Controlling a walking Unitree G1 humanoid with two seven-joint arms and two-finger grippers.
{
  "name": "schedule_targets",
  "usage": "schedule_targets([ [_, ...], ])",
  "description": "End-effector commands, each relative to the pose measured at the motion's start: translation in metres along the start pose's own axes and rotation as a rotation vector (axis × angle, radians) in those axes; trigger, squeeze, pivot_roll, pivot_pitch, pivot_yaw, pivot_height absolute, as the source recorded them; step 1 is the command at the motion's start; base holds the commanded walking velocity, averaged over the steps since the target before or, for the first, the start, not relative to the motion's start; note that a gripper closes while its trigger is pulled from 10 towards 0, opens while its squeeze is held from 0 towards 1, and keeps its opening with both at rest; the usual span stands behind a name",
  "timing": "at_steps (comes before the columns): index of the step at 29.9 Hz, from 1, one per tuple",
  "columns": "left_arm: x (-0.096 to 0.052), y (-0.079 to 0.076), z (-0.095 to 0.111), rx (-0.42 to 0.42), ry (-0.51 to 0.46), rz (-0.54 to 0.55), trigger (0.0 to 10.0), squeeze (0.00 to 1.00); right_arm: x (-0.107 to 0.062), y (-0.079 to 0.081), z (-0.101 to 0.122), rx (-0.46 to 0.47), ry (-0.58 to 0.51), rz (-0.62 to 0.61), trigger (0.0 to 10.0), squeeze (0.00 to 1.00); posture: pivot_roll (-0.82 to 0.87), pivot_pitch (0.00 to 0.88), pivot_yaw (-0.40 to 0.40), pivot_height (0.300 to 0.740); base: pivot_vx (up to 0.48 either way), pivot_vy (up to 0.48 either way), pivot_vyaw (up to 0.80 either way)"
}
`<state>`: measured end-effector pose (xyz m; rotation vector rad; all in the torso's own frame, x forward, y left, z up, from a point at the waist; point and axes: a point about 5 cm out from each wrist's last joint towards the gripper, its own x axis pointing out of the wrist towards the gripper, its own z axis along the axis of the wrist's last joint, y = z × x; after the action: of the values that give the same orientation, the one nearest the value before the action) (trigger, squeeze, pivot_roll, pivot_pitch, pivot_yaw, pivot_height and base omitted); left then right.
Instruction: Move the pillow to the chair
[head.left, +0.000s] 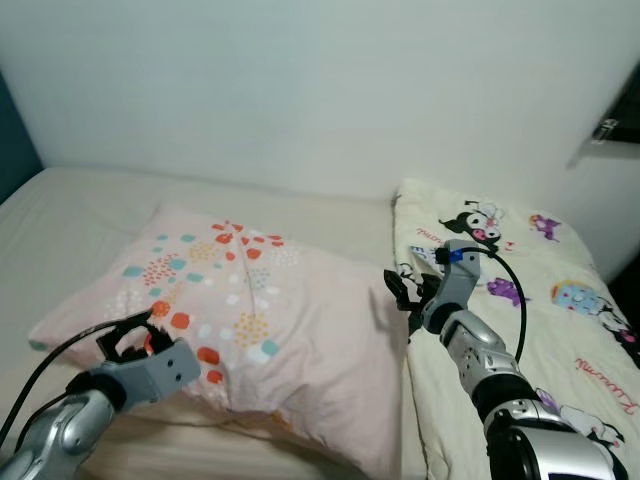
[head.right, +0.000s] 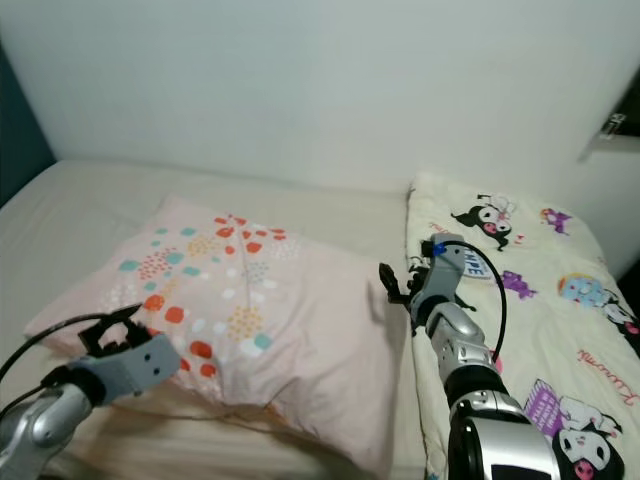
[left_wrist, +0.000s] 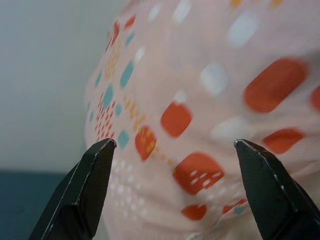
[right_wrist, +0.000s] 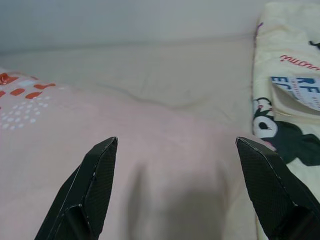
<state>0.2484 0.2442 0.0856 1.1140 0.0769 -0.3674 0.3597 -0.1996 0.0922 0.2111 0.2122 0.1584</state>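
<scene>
Pink dotted pillow lying on the bed, beside a cartoon-print blanket. Left gripper at its near-left edge, right gripper at its right edge; both with fingers apart.

I'm looking down at a bed covered with a plain cream sheet, slightly creased, that runs up to a bare white wall. The wall is evenly lit, with soft light and no hard shadows. On my right side of the bed lies a pale yellow cartoon-print blanket, patterned with small black-and-white and purple characters and pink lettering. At the far left edge I see a dark teal surface beside the bed; I can't tell what it is. In the upper right corner there's a dark object against the wall, too cropped to identify.
</scene>
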Motion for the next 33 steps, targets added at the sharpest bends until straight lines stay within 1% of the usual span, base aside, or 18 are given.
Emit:
schedule_targets([
  [1, -0.004, -0.004, 0.004, 0.042, -0.039, -0.083, 10.0, 0.0, -0.002, -0.005, -0.006, 0.016, 0.031, -0.026, 10.0, 0.0, -0.01, 0.0, -0.11, 0.735, 0.0, 0.0, 0.0],
  [3, -0.005, -0.007, 0.005, 0.056, -0.048, -0.108, 10.0, 0.0, -0.002, -0.006, -0.005, 0.015, 0.032, -0.028, 10.0, 0.0, -0.01, 0.0, -0.11, 0.735, 0.0, 0.0, 0.0],
  [5, -0.006, -0.016, 0.006, 0.087, -0.059, -0.159, 10.0, 0.0, -0.003, -0.008, -0.004, 0.009, 0.035, -0.036, 10.0, 0.0, -0.01, 0.0, -0.112, 0.735, 0.0, 0.0, 0.0],
  [6, -0.006, -0.016, 0.006, 0.087, -0.059, -0.159, 10.0, 0.0, -0.003, -0.008, -0.004, 0.009, 0.035, -0.036, 10.0, 0.0, -0.01, 0.0, -0.112, 0.735, 0.0, 0.0, 0.0],
  [8, -0.007, -0.024, 0.004, 0.111, -0.056, -0.18, 10.0, 0.0, -0.003, -0.01, -0.002, 0.004, 0.035, -0.047, 10.0, 0.0, -0.01, 0.0, -0.113, 0.735, 0.0, 0.0, 0.0],
  [10, -0.007, -0.024, 0.004, 0.111, -0.056, -0.18, 10.0, 0.0, -0.003, -0.01, -0.002, 0.004, 0.035, -0.047, 10.0, 0.0, -0.01, 0.0, -0.113, 0.735, 0.0, 0.0, 0.0],
  [11, -0.006, -0.029, 0.001, 0.128, -0.043, -0.187, 10.0, 0.0, -0.003, -0.012, -0.001, 0.001, 0.036, -0.059, 10.0, 0.0, -0.01, 0.0, -0.115, 0.735, 0.0, 0.0, 0.0],
  [12, -0.004, -0.038, -0.001, 0.132, -0.027, -0.184, 10.0, 0.0, -0.004, -0.017, 0.001, -0.014, 0.04, -0.082, 10.0, 0.0, -0.01, 0.0, -0.118, 0.735, 0.0, 0.0, 0.0],
  [15, -0.002, -0.042, -0.001, 0.128, -0.019, -0.178, 10.0, 0.0, -0.005, -0.018, 0.003, -0.016, 0.039, -0.088, 10.0, 0.0, -0.02, 0.0, -0.12, 0.735, 0.0, 0.0, 0.0],
  [17, 0.002, -0.048, -0.001, 0.118, 0.006, -0.131, 10.0, 0.0, -0.005, -0.02, 0.009, -0.018, 0.024, -0.091, 10.0, 0.0, -0.04, 0.0, -0.118, 0.735, 0.0, 0.0, 0.0],
  [20, 0.002, -0.05, -0.001, 0.122, 0.012, -0.121, 10.0, 0.0, -0.005, -0.021, 0.012, -0.018, 0.015, -0.091, 10.0, 0.0, -0.05, 0.0, -0.118, 0.735, 0.0, 0.0, 0.0],
  [22, -0.003, -0.056, 0.002, 0.139, 0.01, -0.121, 10.0, 0.0, -0.006, -0.022, 0.019, -0.023, -0.006, -0.085, 10.0, 0.0, -0.07, 0.069, -0.119, 0.735, 0.0, 0.0, 0.0],
  [23, -0.003, -0.056, 0.002, 0.139, 0.01, -0.121, 10.0, 0.0, -0.006, -0.022, 0.019, -0.023, -0.006, -0.085, 10.0, 0.0, -0.07, 0.069, -0.119, 0.735, 0.0, 0.0, 0.0],
  [26, -0.003, -0.058, 0.002, 0.192, 0.014, -0.06, 10.0, 0.0, -0.002, -0.017, 0.034, -0.034, -0.04, -0.058, 10.0, 0.0, -0.08, 0.135, -0.122, 0.735, 0.0, 0.0, 0.0],
  [29, -0.003, -0.058, 0.002, 0.202, 0.014, -0.047, 10.0, 0.0, -0.002, -0.016, 0.038, -0.035, -0.045, -0.053, 10.0, 0.0, -0.08, 0.135, -0.122, 0.735, 0.0, 0.0, 0.0],
  [30, -0.004, -0.06, 0.004, 0.21, 0.006, -0.049, 10.0, 0.0, 0.0, -0.012, 0.044, -0.035, -0.059, -0.041, 10.0, 0.0, -0.1, 0.169, -0.121, 0.735, 0.0, 0.0, 0.0],
  [31, -0.004, -0.062, 0.004, 0.219, 0.0, -0.051, 10.0, 0.0, 0.001, -0.009, 0.049, -0.035, -0.071, -0.03, 10.0, 0.0, -0.1, 0.174, -0.12, 0.735, 0.0, 0.0, 0.0],
  [33, -0.003, -0.062, 0.006, 0.237, -0.008, -0.01, 10.0, 0.0, 0.0, -0.001, 0.054, -0.026, -0.09, -0.005, 10.0, 0.0, -0.12, 0.201, -0.112, 0.735, 0.0, 0.0, 0.0],
])
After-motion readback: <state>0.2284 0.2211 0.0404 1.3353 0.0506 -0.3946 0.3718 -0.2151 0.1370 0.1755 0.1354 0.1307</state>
